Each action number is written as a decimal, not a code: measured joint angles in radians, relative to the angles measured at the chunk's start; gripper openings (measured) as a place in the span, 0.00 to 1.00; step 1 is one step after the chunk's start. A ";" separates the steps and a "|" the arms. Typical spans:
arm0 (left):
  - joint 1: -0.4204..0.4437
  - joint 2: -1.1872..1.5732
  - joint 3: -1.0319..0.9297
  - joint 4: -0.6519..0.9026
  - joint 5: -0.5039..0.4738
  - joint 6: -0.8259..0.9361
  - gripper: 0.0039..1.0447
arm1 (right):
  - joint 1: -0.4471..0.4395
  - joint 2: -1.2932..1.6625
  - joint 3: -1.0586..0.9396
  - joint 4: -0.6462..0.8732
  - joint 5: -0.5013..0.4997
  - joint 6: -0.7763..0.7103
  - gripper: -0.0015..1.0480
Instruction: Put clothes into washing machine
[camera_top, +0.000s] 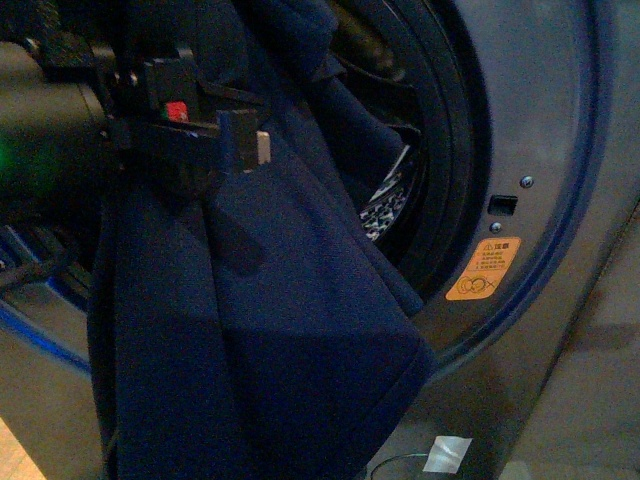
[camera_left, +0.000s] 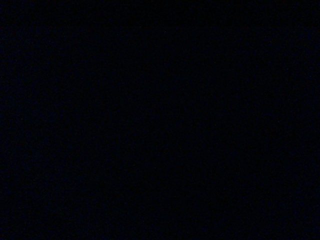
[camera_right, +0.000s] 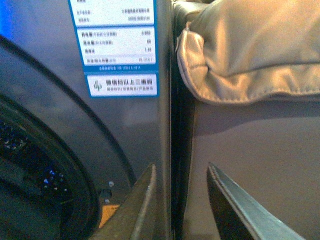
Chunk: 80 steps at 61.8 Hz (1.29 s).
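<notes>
The clothes (camera_top: 270, 330), a dark navy garment, hang out of the mouth of the washing machine (camera_top: 560, 120) and drape down over its lower rim. A patch of perforated steel drum (camera_top: 385, 212) shows behind the fabric. My left arm (camera_top: 170, 110) reaches in from the left at the top of the garment. Its fingers are buried in the cloth and shut on it. The left wrist view is dark. My right gripper (camera_right: 181, 172) stands open and holds nothing, close to the machine's grey front beside its outer edge (camera_right: 175, 150).
An orange warning sticker (camera_top: 483, 268) sits right of the door opening, also in the right wrist view as the orange sticker (camera_right: 109, 214). White and blue paper labels (camera_right: 117, 50) are on the front panel. A beige padded fabric (camera_right: 250, 50) lies beyond the machine's edge.
</notes>
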<state>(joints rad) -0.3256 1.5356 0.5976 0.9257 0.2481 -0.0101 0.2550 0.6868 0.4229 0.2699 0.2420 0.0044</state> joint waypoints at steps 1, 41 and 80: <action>-0.002 0.007 0.000 0.004 -0.008 0.000 0.07 | -0.004 -0.005 -0.009 0.002 -0.005 0.000 0.27; 0.011 0.467 0.268 0.089 -0.284 -0.016 0.07 | -0.238 -0.249 -0.289 0.033 -0.236 -0.004 0.02; 0.039 0.856 0.980 -0.195 -0.470 0.032 0.07 | -0.253 -0.442 -0.384 -0.064 -0.241 -0.004 0.02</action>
<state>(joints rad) -0.2867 2.3913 1.5772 0.7311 -0.2214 0.0223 0.0021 0.2451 0.0391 0.2058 0.0013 0.0006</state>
